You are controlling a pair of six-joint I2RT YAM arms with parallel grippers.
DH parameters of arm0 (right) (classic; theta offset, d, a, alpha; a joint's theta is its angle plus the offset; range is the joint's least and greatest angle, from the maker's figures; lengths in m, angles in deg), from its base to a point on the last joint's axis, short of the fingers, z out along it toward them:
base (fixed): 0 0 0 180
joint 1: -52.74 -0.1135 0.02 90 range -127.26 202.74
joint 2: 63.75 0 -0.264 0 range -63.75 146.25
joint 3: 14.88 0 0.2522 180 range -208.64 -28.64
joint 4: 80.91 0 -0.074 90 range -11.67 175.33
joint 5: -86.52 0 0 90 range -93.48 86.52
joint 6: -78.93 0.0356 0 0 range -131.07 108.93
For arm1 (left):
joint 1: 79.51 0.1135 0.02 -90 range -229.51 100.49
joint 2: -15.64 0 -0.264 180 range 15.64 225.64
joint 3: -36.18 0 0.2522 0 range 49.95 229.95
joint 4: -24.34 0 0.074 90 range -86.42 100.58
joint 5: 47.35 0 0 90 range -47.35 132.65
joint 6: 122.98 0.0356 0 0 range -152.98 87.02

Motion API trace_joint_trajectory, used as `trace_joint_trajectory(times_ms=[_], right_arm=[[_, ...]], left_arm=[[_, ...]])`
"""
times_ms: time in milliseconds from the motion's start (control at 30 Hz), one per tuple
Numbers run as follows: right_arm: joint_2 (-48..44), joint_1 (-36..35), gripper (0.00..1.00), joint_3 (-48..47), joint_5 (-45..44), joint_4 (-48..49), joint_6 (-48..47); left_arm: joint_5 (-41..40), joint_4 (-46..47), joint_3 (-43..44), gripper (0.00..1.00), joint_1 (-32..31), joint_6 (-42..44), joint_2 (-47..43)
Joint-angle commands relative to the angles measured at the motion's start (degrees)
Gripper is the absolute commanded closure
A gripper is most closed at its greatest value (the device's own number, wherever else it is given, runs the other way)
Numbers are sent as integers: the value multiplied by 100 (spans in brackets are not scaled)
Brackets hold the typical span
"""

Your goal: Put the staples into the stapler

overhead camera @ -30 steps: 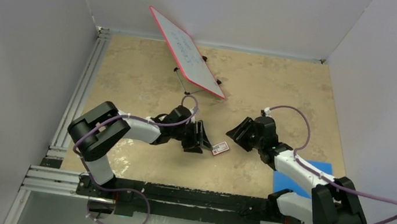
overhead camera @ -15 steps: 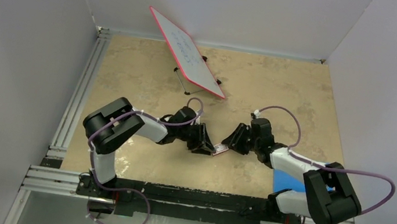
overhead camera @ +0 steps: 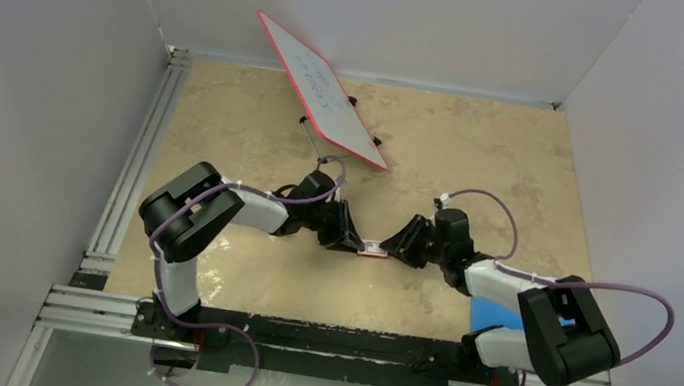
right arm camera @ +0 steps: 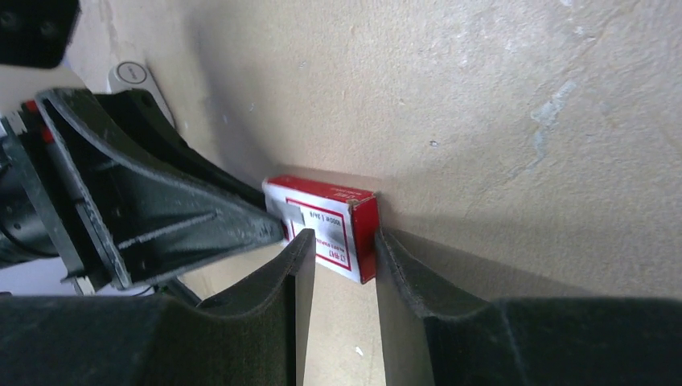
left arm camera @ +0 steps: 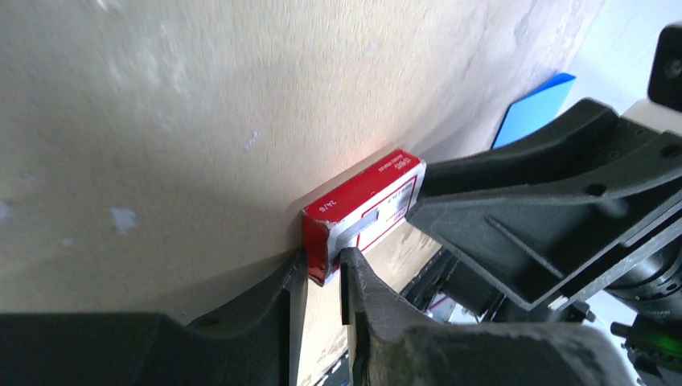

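Observation:
The staples [overhead camera: 372, 250], a small red and white box, sit low over the table between both arms. My left gripper [overhead camera: 356, 246] has its fingers shut on the box's left end. In the left wrist view both fingers [left arm camera: 363, 277] press the red end of the staples [left arm camera: 362, 211]. My right gripper [overhead camera: 392, 251] holds the opposite end. In the right wrist view the staples [right arm camera: 326, 223] are pinched between its fingers [right arm camera: 299, 245]. The stapler [right arm camera: 133, 78] shows only as a white rounded end behind the left gripper; in the top view it is hidden.
A red-framed whiteboard [overhead camera: 322, 89] leans on its stand at the back centre. A blue pad [overhead camera: 562, 287] lies under the right arm near the front right, also seen as the blue pad [left arm camera: 537, 100] in the left wrist view. Metal rails [overhead camera: 134, 174] border the left edge.
Both arms have moved inward toward each other. Their jaws have narrowed onto the two ends of the staples box, which has turned from slanted to level between them.

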Motion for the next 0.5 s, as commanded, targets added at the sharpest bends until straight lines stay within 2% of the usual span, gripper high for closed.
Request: trace_joint_trajectory(times_ms=[0, 167, 367, 467], right_arm=[[71, -134, 64, -88, 803, 765, 362], [319, -229, 63, -289, 832, 843, 330], [59, -230, 60, -879, -427, -547, -569], [-109, -230, 56, -1157, -777, -938, -1187]], left_arm=[[-752, -645, 498, 78, 125, 854, 31], [-975, -965, 583, 76, 388, 1203, 47], [-800, -1116, 607, 67, 456, 1431, -142], [-823, -1190, 582, 61, 496, 1509, -373]])
